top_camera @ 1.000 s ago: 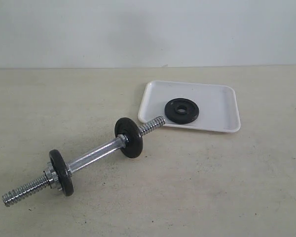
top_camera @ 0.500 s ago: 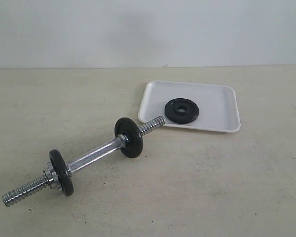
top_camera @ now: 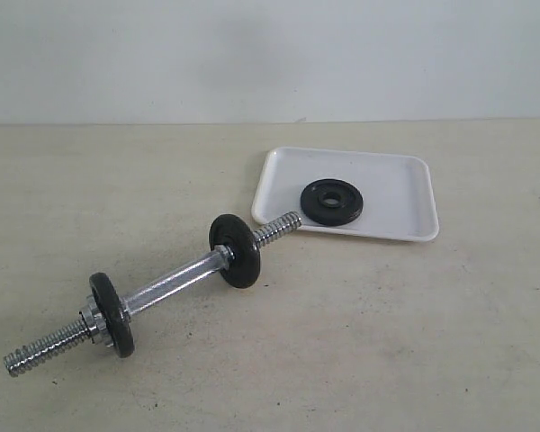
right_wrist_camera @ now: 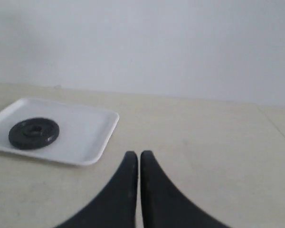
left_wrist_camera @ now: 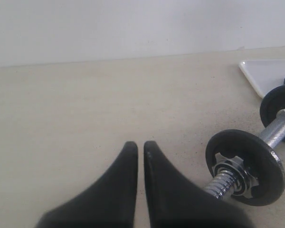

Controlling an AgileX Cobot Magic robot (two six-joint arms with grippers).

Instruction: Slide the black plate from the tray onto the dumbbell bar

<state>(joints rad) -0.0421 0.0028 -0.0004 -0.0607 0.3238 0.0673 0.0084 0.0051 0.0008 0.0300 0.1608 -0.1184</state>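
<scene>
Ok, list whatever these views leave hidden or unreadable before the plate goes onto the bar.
- Exterior view: both arms are out of frame.
- Left wrist view: the dumbbell bar runs off the right edge, its near threaded end sits behind the left gripper, and the tray shows one corner only.
- Right wrist view: past the right gripper, no bar is in frame. The black plate is too blurred for any markings.

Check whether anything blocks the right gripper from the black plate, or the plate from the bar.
Nothing visible. Only table and the tray's rim lie between the right gripper and the black plate; the dumbbell bar's end facing the tray is bare.
</scene>
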